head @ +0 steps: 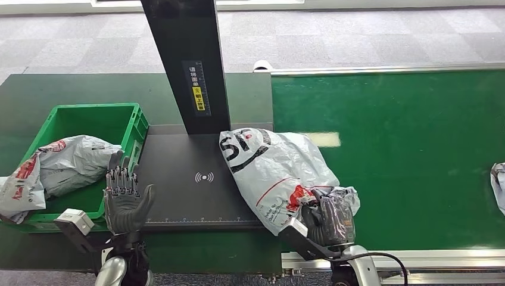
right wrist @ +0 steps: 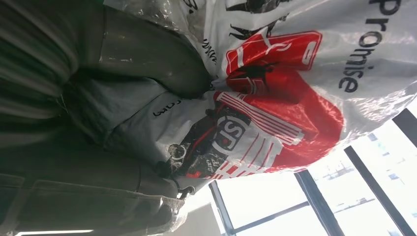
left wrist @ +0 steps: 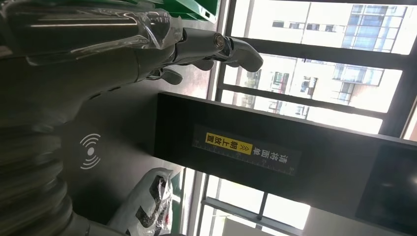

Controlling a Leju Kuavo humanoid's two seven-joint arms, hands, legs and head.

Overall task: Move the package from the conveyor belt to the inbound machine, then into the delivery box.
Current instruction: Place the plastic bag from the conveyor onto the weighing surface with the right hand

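The green conveyor belt [head: 405,149] takes up the right side of the head view, with the edge of another grey bag [head: 498,187] at its far right. Beside it on the left stands the inbound machine: a flat black scanning plate [head: 190,185] with a white wireless mark and a tall black post [head: 190,65] carrying a yellow label. Left of the plate sits a green delivery box [head: 89,119] with a grey and red courier bag [head: 59,167] draped over its near left rim.

The package [head: 274,170], a white plastic courier bag with black lettering and a red logo, is held up over the seam, its upper part above the right edge of the scanning plate and its lower part above the belt. The right robot hand [head: 326,220] grips the bag's bunched near corner, fingers closed around the crumpled plastic. The left robot hand [head: 125,202] is held upright with its fingers apart and nothing in it, over the near left corner of the plate, just beside the delivery box.
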